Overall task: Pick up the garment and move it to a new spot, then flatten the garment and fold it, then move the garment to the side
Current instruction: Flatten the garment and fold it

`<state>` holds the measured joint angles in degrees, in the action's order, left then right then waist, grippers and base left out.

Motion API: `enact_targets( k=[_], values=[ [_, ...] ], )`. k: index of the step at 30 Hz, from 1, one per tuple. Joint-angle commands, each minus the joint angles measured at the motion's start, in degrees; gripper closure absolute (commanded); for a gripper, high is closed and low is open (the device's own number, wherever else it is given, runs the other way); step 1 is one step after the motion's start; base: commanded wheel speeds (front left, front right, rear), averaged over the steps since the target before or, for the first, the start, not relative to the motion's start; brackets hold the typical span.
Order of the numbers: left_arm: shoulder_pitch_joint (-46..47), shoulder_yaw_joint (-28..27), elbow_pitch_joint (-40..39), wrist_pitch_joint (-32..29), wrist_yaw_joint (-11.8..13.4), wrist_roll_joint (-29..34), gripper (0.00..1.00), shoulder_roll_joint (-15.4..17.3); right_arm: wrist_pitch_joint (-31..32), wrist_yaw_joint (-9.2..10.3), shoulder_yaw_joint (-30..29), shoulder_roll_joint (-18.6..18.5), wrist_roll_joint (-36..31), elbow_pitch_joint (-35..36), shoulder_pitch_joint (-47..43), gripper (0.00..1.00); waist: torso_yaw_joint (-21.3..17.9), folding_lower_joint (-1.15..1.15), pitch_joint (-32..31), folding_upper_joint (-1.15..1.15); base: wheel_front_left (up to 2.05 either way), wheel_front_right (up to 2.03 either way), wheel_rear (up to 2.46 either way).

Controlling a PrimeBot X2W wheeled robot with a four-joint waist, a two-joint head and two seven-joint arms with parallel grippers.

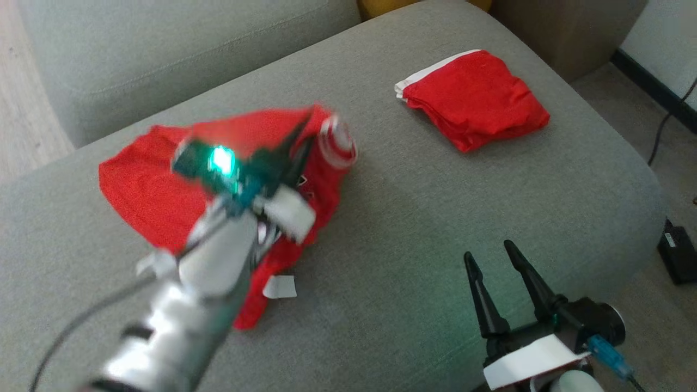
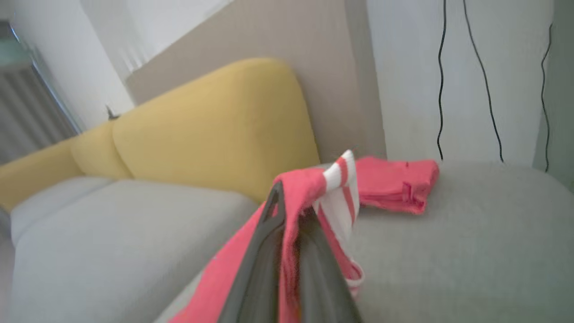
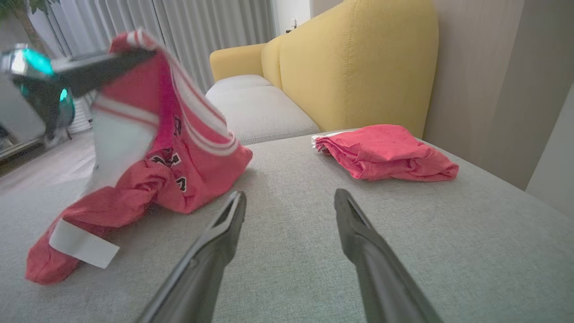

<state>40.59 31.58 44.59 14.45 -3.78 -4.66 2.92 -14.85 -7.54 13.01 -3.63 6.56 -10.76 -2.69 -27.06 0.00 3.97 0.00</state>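
The garment (image 1: 152, 185) is a red jersey with white striped trim and dark lettering, crumpled on the left half of the grey cushion (image 1: 414, 218). My left gripper (image 1: 305, 133) is shut on its striped edge and holds that part lifted, the rest trailing on the cushion. The left wrist view shows the red cloth (image 2: 300, 193) pinched between the two dark fingers. In the right wrist view the garment (image 3: 179, 152) hangs from the left gripper at upper left. My right gripper (image 1: 493, 253) stands open above the cushion's front right, nothing between its fingers (image 3: 215, 233).
A second red garment (image 1: 474, 98), folded, lies at the cushion's far right (image 3: 385, 152). A yellow sofa back (image 3: 350, 63) rises behind. The cushion's right edge drops to the floor, where a black box (image 1: 675, 253) and cables lie.
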Motion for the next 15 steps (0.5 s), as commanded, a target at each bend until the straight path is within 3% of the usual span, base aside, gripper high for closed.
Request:
enact_targets(
  k=[1,6,11,15],
  values=[
    [6.4,-1.6,-2.2,0.5,-0.2,0.5,1.00,0.7,-0.2,0.05,1.7,0.2,0.3,1.6,1.8,0.00,-0.3,0.00,-0.3,0.00,0.00,0.00,0.00],
    [19.8,-2.5,-4.3,0.5,-1.2,1.0,1.00,0.6,-0.2,0.05,2.6,0.4,0.8,1.8,1.4,0.00,0.2,0.00,-1.0,0.00,0.00,0.00,0.00],
    [32.2,-10.5,-8.5,0.5,-0.3,-2.9,1.00,1.8,-0.2,0.05,2.5,0.6,0.9,2.1,0.7,0.00,3.9,0.00,-2.1,0.00,0.00,0.00,0.00],
    [30.0,-13.9,-9.3,0.5,0.2,-4.3,1.00,5.1,-0.2,0.05,1.7,0.6,0.6,2.3,-0.2,0.00,7.7,0.00,-3.3,0.00,0.00,0.00,0.00]
  ],
)
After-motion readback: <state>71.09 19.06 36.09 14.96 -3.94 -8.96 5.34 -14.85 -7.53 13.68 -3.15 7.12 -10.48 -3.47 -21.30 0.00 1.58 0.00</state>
